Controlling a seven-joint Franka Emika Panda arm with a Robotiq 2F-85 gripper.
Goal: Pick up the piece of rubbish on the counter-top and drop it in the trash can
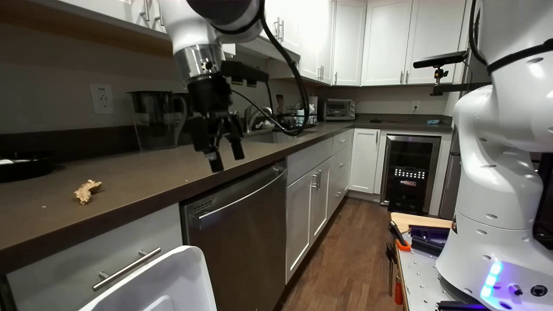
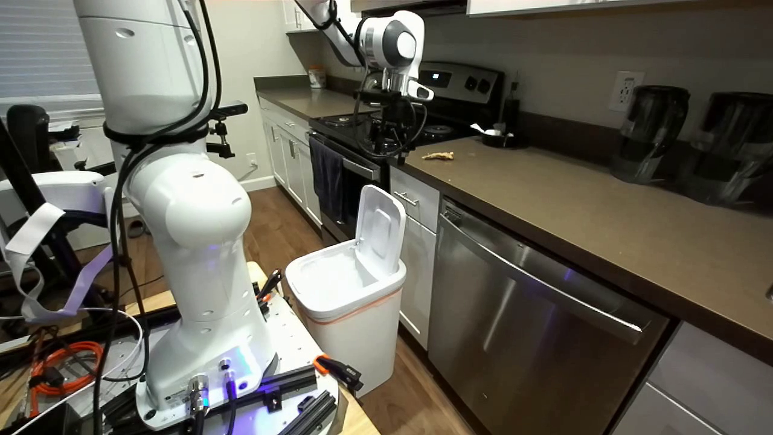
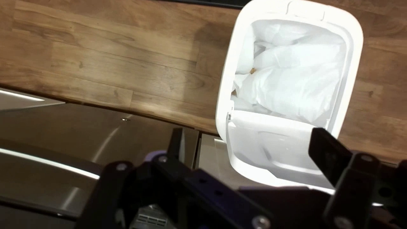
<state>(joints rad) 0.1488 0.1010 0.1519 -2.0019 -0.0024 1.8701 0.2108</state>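
We see the black gripper (image 1: 227, 157) in mid-air, its two fingers (image 3: 330, 156) spread wide. In both exterior views, a small crumpled tan scrap (image 1: 86, 191) lies on the brown-grey counter-top (image 1: 142, 181), near its front edge and well apart from the gripper. On the wooden floor (image 3: 127, 63) we also find the white trash can (image 2: 359, 341), its lid (image 2: 381, 226) raised, with white plastic (image 3: 295, 79) inside
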